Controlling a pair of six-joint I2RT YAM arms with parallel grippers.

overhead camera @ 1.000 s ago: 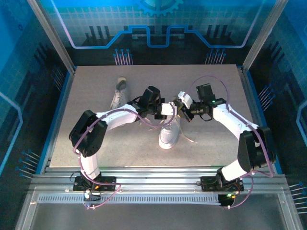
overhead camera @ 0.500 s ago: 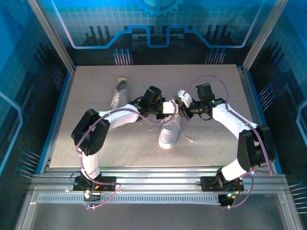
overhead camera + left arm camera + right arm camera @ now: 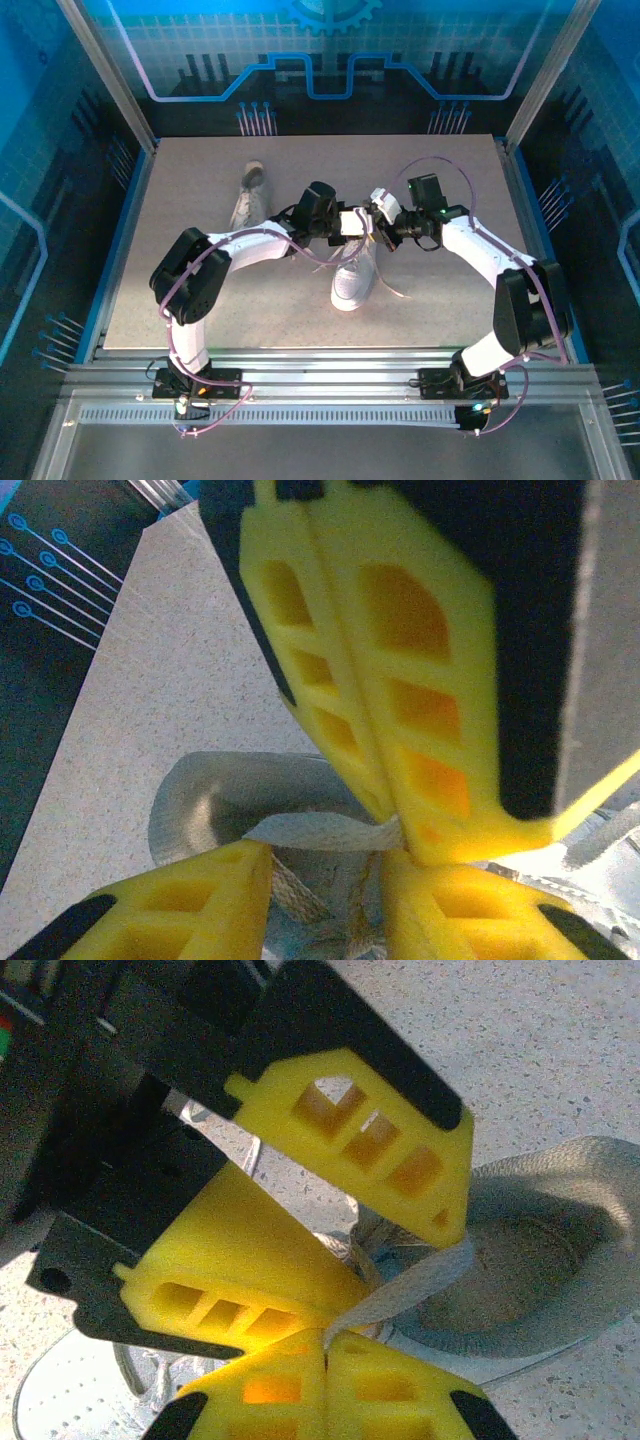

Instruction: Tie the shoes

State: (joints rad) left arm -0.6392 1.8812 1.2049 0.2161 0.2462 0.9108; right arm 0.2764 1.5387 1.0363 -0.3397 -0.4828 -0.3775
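Above the opening of the near shoe (image 3: pixel 350 285), the left gripper (image 3: pixel 325 880) has just spread its jaws off the lace (image 3: pixel 400 1285); the right gripper (image 3: pixel 325 1338) stays clenched on it, so the handover looks done; the second shoe (image 3: pixel 247 195) lies well apart.

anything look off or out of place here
The far sneaker sits alone at the far left, apart from the centre sneaker. A loose lace end from the centre sneaker trails across the table to its right.

left hand (image 3: pixel 325 868) with 2 fingers (image 3: pixel 190 910) apart, right hand (image 3: pixel 398 828) tight on the lace (image 3: pixel 315 830) above the shoe (image 3: pixel 200 800)
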